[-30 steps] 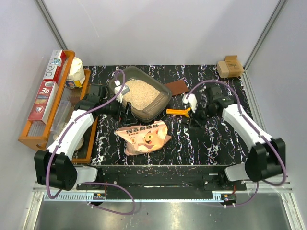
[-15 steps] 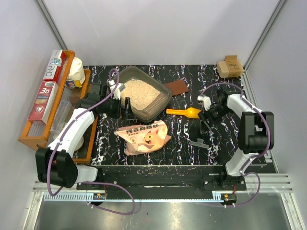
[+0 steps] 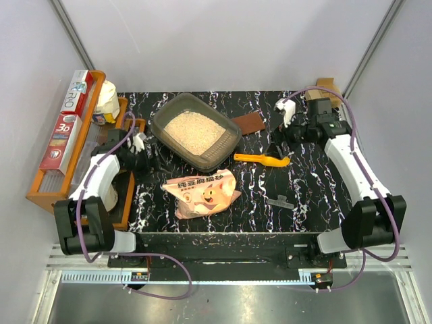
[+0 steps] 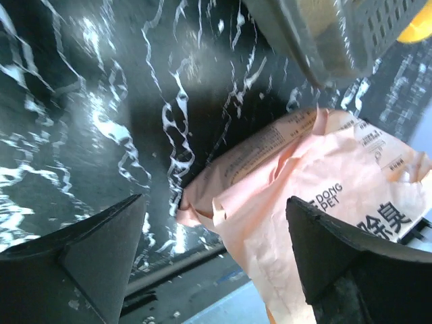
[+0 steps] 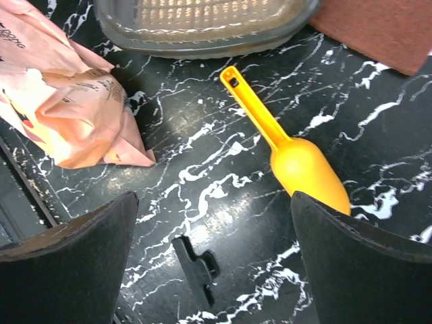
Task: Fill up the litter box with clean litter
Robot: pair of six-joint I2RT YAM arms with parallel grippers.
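Both wide, empty: left gripper [image 4: 214, 253], right gripper [image 5: 214, 253] | litter [image 3: 194, 131] covers box [image 3: 217, 158] floor, upper centre | scoop [image 3: 263, 159] idle | grasp litter bag with left gripper

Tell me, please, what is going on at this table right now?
The job is filling the litter box, which already holds a layer of clean litter. The left gripper and the right gripper are both open and empty. The orange scoop lies on the table beside the box, on the right arm's side, and the pink bag lies flat nearer the arms.
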